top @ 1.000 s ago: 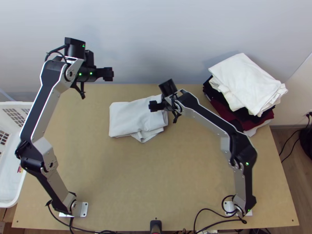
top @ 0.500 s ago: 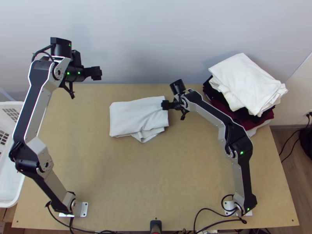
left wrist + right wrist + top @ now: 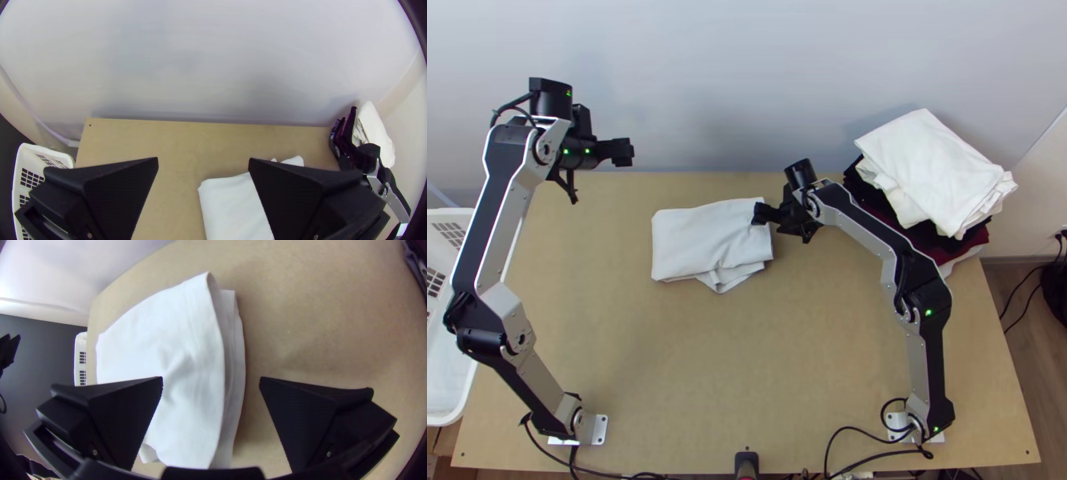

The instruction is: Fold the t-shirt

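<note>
The white t-shirt lies folded into a flat bundle near the table's far side, with a loose flap sticking out at its near edge. My right gripper hangs over the bundle's right end. In the right wrist view my right gripper is open, its fingers wide apart above the shirt's layered edge, nothing held between them. High at the upper left is my left gripper, well away from the cloth. The left wrist view shows my left gripper open and holding nothing, the t-shirt partly behind one finger.
A stack of folded clothes, white on top with dark and maroon ones beneath, stands at the table's far right corner. Beyond the left edge is a white basket. Bare wood lies in front of the shirt.
My right gripper has shifted right from over the shirt toward its right end and turned a little. The left arm has drawn away to the left. The shirt lies almost as before.
</note>
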`<action>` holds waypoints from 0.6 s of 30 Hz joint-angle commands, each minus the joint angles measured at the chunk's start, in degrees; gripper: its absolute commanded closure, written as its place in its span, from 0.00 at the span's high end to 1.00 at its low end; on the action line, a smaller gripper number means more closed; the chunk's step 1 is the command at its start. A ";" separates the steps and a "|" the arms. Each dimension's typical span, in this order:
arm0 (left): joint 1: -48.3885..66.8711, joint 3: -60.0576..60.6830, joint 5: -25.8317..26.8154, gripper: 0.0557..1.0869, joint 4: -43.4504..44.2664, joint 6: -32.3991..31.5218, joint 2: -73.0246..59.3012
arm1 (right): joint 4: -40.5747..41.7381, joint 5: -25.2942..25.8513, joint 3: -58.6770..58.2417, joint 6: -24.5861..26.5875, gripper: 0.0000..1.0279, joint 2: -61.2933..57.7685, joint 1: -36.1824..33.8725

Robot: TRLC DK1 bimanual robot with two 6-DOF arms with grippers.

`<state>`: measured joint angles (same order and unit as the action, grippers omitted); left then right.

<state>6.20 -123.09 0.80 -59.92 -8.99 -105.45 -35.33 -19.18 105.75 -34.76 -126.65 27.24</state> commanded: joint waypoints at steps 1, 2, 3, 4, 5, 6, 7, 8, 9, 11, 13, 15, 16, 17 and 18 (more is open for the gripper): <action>-0.84 0.66 -0.36 0.96 -0.64 0.73 2.27 | -0.35 -1.91 0.24 -1.97 0.96 1.05 -0.61; -0.92 0.66 -0.36 0.96 -0.64 0.73 2.27 | -0.35 -2.79 0.15 -1.97 0.96 0.61 -0.88; -0.92 0.57 -0.36 0.96 -0.64 0.82 2.27 | -0.35 -3.85 -0.02 -1.89 0.96 0.18 -1.05; -0.92 0.57 -0.36 0.96 -0.72 0.82 2.35 | -0.35 -5.17 -0.11 -1.89 0.96 -0.09 -1.23; -0.92 0.57 -0.53 0.96 -0.72 0.82 2.35 | -0.35 -6.75 -0.20 -1.80 0.96 -0.44 -1.49; -0.84 0.57 -1.24 0.96 -0.72 1.00 2.35 | -0.35 -8.42 -0.29 -1.80 0.96 -0.88 -1.84; -0.84 0.57 -1.76 0.96 -0.72 1.08 2.35 | -0.26 -9.91 -0.20 -1.80 0.96 -1.23 -2.11; -0.84 0.57 -1.85 0.96 -0.81 1.17 2.35 | 0.00 -11.05 -0.11 -1.80 0.96 -1.67 -2.46; -0.84 0.57 -1.94 0.96 -0.90 1.17 2.44 | 0.44 -11.41 -0.11 -1.80 0.96 -2.02 -2.64; -0.92 0.57 -2.20 0.96 -1.08 1.44 2.62 | 0.97 -12.37 0.33 -1.80 0.96 -3.08 -3.16; -0.92 0.57 -2.73 0.96 -1.08 1.61 2.88 | 0.97 -12.99 0.86 -1.80 0.96 -4.22 -3.43; -1.01 0.48 -2.82 0.96 -1.16 1.61 3.06 | 1.14 -12.90 1.30 -1.54 0.96 -5.36 -3.43; -1.10 0.48 -2.82 0.96 -1.16 1.61 3.14 | 1.14 -12.90 1.38 -1.54 0.96 -5.80 -3.43; -1.19 0.48 -2.82 0.96 -1.25 1.61 3.23 | 1.23 -12.90 1.56 -1.45 0.96 -6.15 -3.43; -1.27 0.48 -2.82 0.96 -1.25 1.61 3.23 | 1.23 -12.90 1.65 -1.36 0.96 -6.59 -3.43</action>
<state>5.37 -123.09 -1.56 -60.40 -7.90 -104.60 -34.50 -31.75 105.82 -35.55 -130.67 23.83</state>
